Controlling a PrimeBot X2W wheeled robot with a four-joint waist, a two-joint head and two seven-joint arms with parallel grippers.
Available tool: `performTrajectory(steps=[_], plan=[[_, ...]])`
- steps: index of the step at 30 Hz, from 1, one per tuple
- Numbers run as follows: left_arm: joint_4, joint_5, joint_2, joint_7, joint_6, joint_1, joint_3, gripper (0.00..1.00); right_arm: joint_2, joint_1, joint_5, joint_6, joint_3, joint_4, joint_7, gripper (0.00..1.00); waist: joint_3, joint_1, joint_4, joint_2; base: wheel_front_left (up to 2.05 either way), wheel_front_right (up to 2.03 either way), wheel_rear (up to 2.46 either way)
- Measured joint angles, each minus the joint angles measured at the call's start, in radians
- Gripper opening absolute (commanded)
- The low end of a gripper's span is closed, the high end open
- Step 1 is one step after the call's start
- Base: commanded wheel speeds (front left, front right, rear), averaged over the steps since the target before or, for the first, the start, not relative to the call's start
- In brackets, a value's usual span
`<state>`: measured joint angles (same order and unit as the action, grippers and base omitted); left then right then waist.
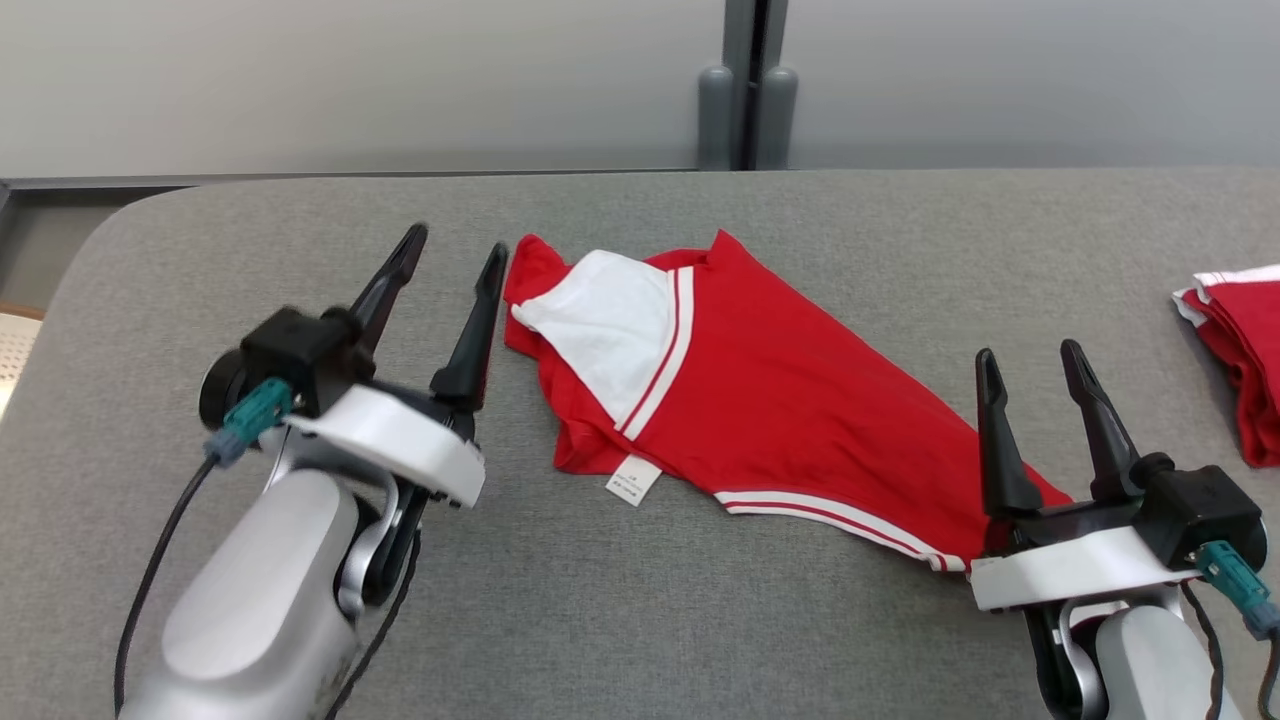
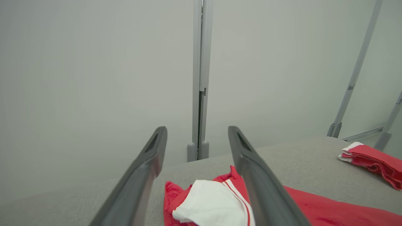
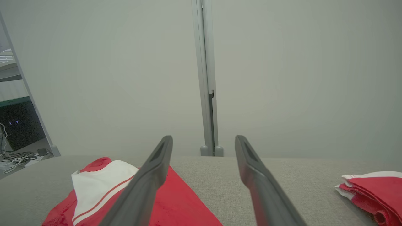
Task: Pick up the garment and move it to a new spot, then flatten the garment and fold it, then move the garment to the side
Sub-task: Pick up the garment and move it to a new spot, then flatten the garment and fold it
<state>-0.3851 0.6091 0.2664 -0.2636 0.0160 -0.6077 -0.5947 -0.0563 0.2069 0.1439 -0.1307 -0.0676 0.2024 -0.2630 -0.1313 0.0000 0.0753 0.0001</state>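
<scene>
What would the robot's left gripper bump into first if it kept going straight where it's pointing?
Probably the grey wall, near its upright post. The left gripper is open and aims above the table, so it seems to pass over the red garment; how closely is hard to tell.

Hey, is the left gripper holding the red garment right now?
No, the left gripper has its fingers open with nothing between them, just left of the garment lying on the table.

The left gripper [image 1: 456, 241] angles forward and rightward, its 2 fingers spread. The right gripper [image 1: 1028, 350] points forward, fingers apart.
</scene>
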Motion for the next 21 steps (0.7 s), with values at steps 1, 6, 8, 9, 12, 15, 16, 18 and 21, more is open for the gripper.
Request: performTrajectory(steps=[1, 6, 8, 9, 12, 15, 16, 18, 21], plan=[[0.014, -0.013, 0.001, 0.0, 0.0, 0.043, 0.034, 1.0, -0.002, -0.005, 0.0, 0.0, -0.006, 0.006, 0.0, 1.0, 0.006, 0.0, 0.012, 0.0, 0.0, 0.0, 0.0], [0.071, -0.079, -0.046, 0.0, -0.025, 0.239, 0.187, 1.0, -0.01, -0.033, 0.005, 0.0, -0.021, 0.04, 0.0, 1.0, 0.041, 0.0, 0.061, 0.0, 0.0, 0.0, 0.0], [0.087, -0.109, -0.071, 0.0, -0.038, 0.305, 0.245, 1.0, -0.014, -0.046, 0.004, 0.0, -0.022, 0.055, 0.0, 1.0, 0.054, 0.0, 0.075, 0.0, 0.0, 0.0, 0.0], [0.096, -0.123, -0.085, 0.0, -0.049, 0.334, 0.269, 1.0, -0.015, -0.049, 0.004, 0.0, -0.022, 0.059, 0.0, 1.0, 0.059, 0.0, 0.082, 0.0, 0.0, 0.0, 0.0], [0.111, -0.164, -0.134, 0.0, -0.078, 0.397, 0.326, 1.0, -0.017, -0.052, 0.003, 0.0, -0.021, 0.065, 0.0, 1.0, 0.068, 0.0, 0.098, 0.0, 0.0, 0.0, 0.0], [0.115, -0.199, -0.166, 0.0, -0.1, 0.421, 0.372, 1.0, -0.022, -0.053, -0.007, 0.0, -0.019, 0.073, 0.0, 1.0, 0.068, 0.0, 0.109, 0.0, 0.0, 0.0, 0.0], [0.114, -0.206, -0.175, 0.0, -0.105, 0.422, 0.383, 1.0, -0.023, -0.05, -0.014, 0.0, -0.017, 0.077, 0.0, 1.0, 0.064, 0.0, 0.112, 0.0, 0.0, 0.0, 0.0], [0.108, -0.23, -0.198, 0.0, -0.122, 0.419, 0.388, 1.0, -0.027, -0.016, -0.028, 0.0, -0.052, 0.089, 0.0, 1.0, 0.053, 0.0, 0.127, 0.0, 0.0, 0.0, 0.0], [0.099, -0.239, -0.21, 0.0, -0.134, 0.408, 0.385, 1.0, -0.032, 0.035, -0.044, 0.0, -0.127, 0.109, 0.012, 1.0, 0.038, 0.0, 0.15, 0.0, 0.0, 0.0, 0.0]])
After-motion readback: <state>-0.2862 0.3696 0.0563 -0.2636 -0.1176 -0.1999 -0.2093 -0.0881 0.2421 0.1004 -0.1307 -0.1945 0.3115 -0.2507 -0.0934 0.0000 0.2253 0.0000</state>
